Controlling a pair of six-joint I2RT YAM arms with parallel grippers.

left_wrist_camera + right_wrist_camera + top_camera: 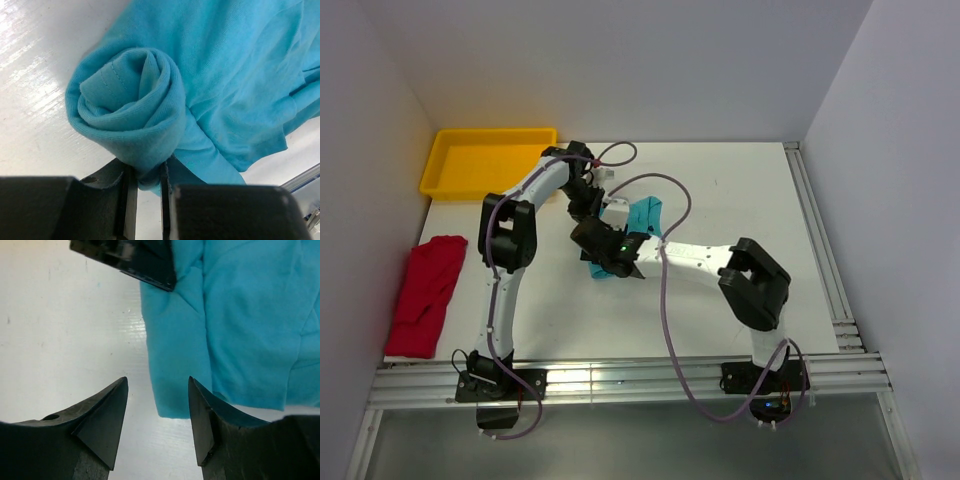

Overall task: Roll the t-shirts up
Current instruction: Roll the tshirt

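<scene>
Red t-shirt (425, 295): folded flat in a rectangle at the near left of the white table (750, 200), well apart from both arms. Right gripper (157, 382): jaws standing wide with nothing between them, over an edge of the teal t-shirt (645, 215). Same teal t-shirt: lying mid-table, between the two wrists, one end wound into a tight roll (130, 110), the rest loose and creased beyond it. Left gripper (147, 182): fingers drawn narrow, pinching a fold of fabric at the underside of that roll. Yellow tray (485, 160): far left corner, apart from both shirts.
</scene>
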